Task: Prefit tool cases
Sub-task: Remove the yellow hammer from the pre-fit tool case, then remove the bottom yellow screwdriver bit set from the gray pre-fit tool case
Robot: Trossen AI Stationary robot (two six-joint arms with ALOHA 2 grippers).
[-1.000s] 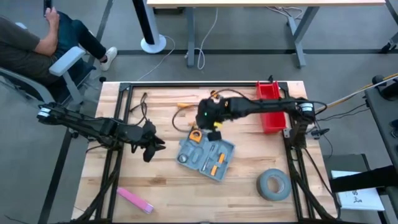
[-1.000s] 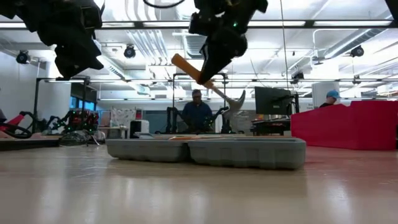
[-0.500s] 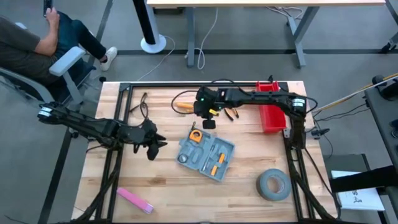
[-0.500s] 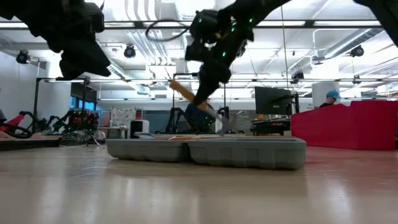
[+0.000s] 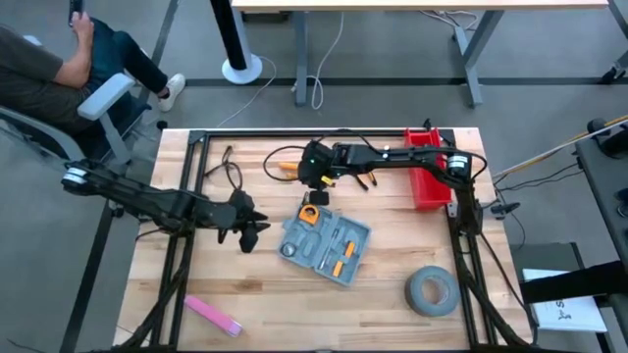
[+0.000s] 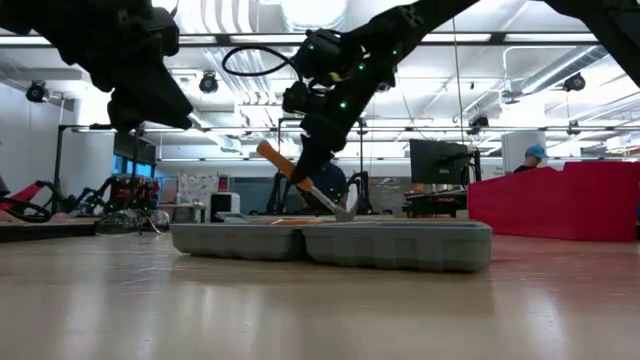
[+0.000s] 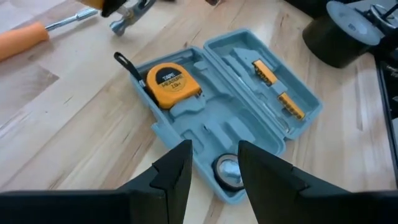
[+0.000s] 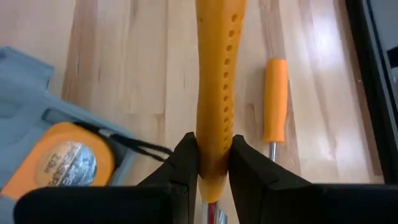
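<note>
The blue-grey tool case (image 5: 326, 243) lies open on the table, with a yellow tape measure (image 7: 169, 83) and orange bits (image 7: 291, 106) in its recesses. Left of the case, my left gripper (image 5: 257, 227) hovers open and points at it, with nothing between its fingers (image 7: 214, 174). My right gripper (image 5: 316, 186) is above the wood beyond the case's far edge, shut on an orange-handled hammer (image 6: 300, 180). The hammer's steel head (image 6: 345, 210) hangs over the wood beyond the case. My right gripper pinches the hammer's orange handle (image 8: 214, 118) between its two fingers, at the end near the steel neck. The fingers slant down from above and lie across the handle. The hammer is tilted, head low and handle's free end (image 6: 265, 152) up.
An orange-handled screwdriver (image 8: 275, 99) lies on the wood beyond the case. A red bin (image 5: 424, 172) stands at the far right, a grey tape roll (image 5: 432, 291) at the near right, a pink object (image 5: 214, 316) at the near left. Cables (image 5: 226, 167) lie at the far left.
My right gripper has carried the hammer down and toward the table's far left. The hammer, which hung well above the case, now has its head low over the wood beyond the case. My left gripper has edged a little toward the case.
</note>
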